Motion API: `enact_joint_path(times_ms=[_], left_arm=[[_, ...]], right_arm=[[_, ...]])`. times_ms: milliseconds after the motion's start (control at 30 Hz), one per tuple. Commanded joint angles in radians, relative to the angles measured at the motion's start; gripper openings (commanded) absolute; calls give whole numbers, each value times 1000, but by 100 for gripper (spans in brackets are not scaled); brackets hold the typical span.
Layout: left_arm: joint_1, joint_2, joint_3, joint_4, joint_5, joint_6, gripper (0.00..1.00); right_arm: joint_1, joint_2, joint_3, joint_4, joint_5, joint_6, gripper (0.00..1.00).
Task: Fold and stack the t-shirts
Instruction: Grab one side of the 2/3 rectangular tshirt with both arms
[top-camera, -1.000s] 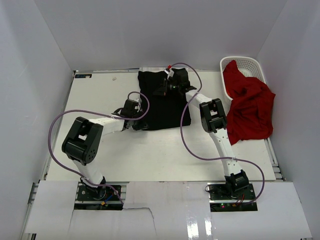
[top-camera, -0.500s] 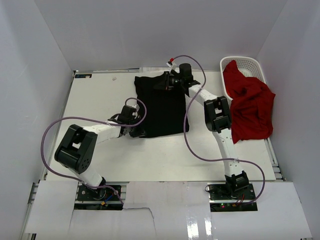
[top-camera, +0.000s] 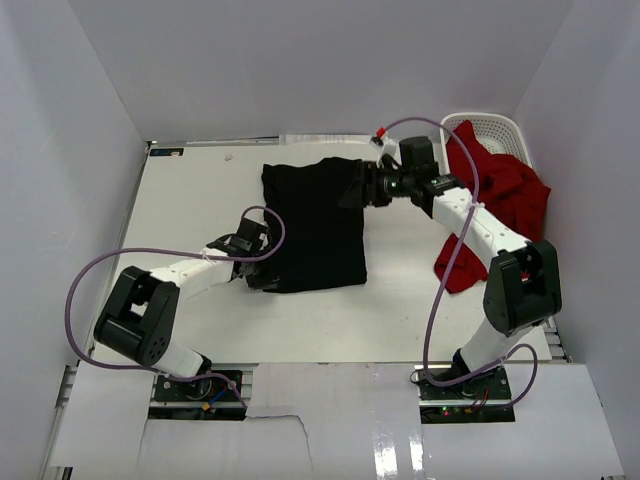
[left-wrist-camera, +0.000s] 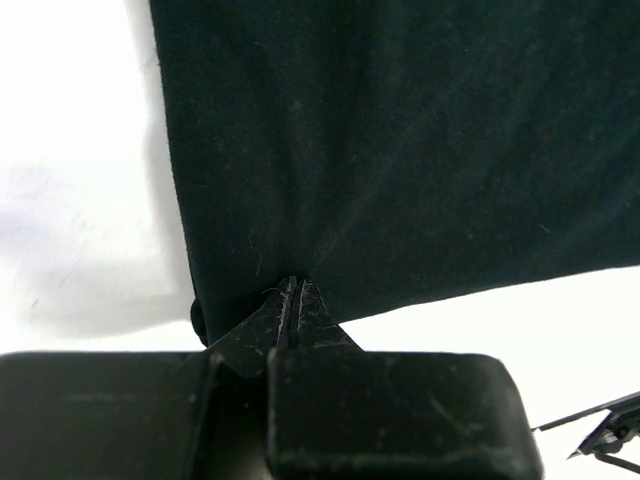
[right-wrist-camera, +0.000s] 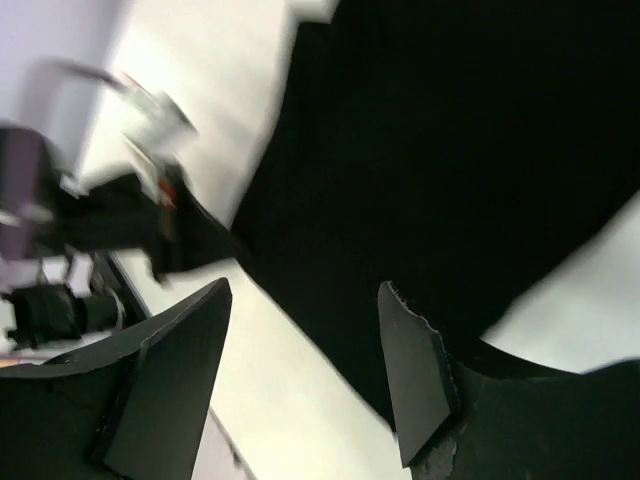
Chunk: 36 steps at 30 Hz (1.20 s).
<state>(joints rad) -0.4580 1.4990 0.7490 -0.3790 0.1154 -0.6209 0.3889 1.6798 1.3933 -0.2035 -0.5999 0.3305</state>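
The black t-shirt (top-camera: 315, 225) lies flat as a folded rectangle mid-table and fills the top of the left wrist view (left-wrist-camera: 400, 140). My left gripper (top-camera: 260, 273) is shut on its near left corner, the cloth pinched between the fingertips (left-wrist-camera: 293, 287). My right gripper (top-camera: 352, 190) stands open high above the shirt's far right edge. Its fingers (right-wrist-camera: 405, 340) are wide apart with nothing between them, over the black t-shirt (right-wrist-camera: 450, 150). The red t-shirt (top-camera: 508, 185) hangs crumpled out of the basket at the right.
A white lattice basket (top-camera: 495, 127) stands at the far right corner, with red cloth spilling onto the table (top-camera: 452, 265). White walls close in the table (top-camera: 190, 200) on three sides. Purple cables loop off both arms. The left arm (right-wrist-camera: 130, 220) shows blurred in the right wrist view.
My right gripper has opened and let go of the black t-shirt's far edge, and its arm has swung out to the right. The left gripper dragged the shirt a little nearer.
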Motion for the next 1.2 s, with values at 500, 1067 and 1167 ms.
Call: enact_joint_path(times_ms=[500, 1067, 1167], left_arm=[[-5, -152, 73, -210, -85, -28, 11], [-5, -39, 145, 32, 187, -17, 11], [-8, 84, 199, 131, 300, -36, 11]], right_arm=[[-15, -270, -603, -168, -16, 99, 74], [-8, -146, -721, 312, -164, 176, 65], [-8, -129, -751, 410, -192, 188, 63]])
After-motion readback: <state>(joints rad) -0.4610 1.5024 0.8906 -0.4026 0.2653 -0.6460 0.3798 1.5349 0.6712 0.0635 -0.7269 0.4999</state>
